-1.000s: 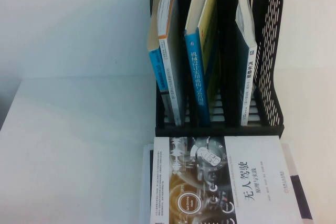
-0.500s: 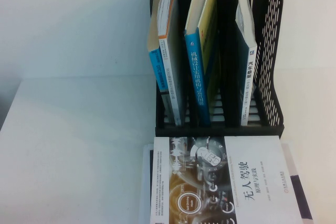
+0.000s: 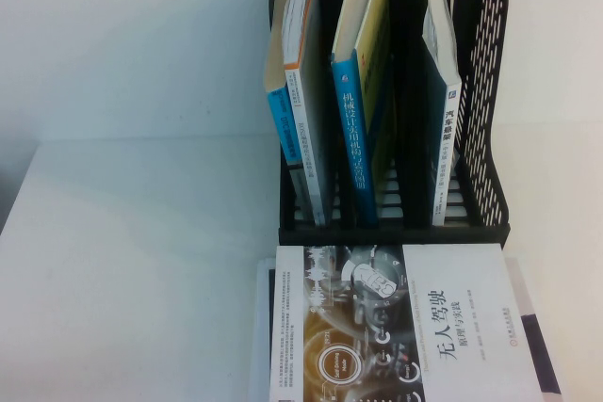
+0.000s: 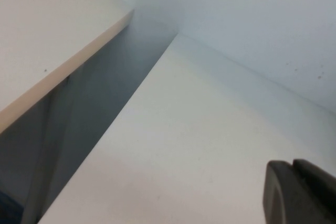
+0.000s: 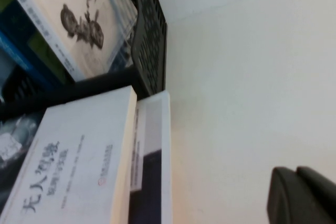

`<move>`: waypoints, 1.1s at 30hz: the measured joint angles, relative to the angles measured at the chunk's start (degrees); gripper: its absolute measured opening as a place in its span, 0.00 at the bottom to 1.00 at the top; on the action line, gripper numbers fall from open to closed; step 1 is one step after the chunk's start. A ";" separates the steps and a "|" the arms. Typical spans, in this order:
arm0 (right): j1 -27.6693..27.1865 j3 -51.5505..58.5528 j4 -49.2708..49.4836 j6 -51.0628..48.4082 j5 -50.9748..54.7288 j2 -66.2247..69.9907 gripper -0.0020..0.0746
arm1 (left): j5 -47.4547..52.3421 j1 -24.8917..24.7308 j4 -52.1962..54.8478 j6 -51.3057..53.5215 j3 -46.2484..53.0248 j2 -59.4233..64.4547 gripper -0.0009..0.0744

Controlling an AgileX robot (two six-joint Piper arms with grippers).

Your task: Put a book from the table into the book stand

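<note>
Book (image 5: 68, 166) lies beside right gripper (image 5: 302, 195), jaws closed; left gripper (image 4: 299, 192) closed. Book may snag stand (image 3: 480, 91).

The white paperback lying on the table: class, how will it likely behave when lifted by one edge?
The book looks large and thin, so it would probably sag. It lies on another book, so a push may slide it. Left gripper and right gripper hover away.

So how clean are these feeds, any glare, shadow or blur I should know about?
High view: soft overall, book title legible, book stand slots dark. Left wrist view: left gripper shut, blurred, over the bare table. Right wrist view: right gripper blurred, table washed out.
</note>
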 joint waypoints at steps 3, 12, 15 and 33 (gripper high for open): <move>0.00 0.55 1.33 0.00 -5.74 0.00 0.02 | -3.99 0.00 0.33 0.00 0.11 0.00 0.01; 0.00 0.55 14.11 -0.09 -26.03 0.00 0.02 | -22.99 0.00 2.42 0.00 0.11 0.00 0.01; 0.00 0.55 14.76 -0.21 -28.92 0.00 0.02 | -31.07 0.00 2.66 0.00 0.11 0.00 0.01; 0.00 -17.91 9.13 2.92 -41.34 0.00 0.02 | -39.84 0.00 -9.64 0.00 -10.92 0.00 0.01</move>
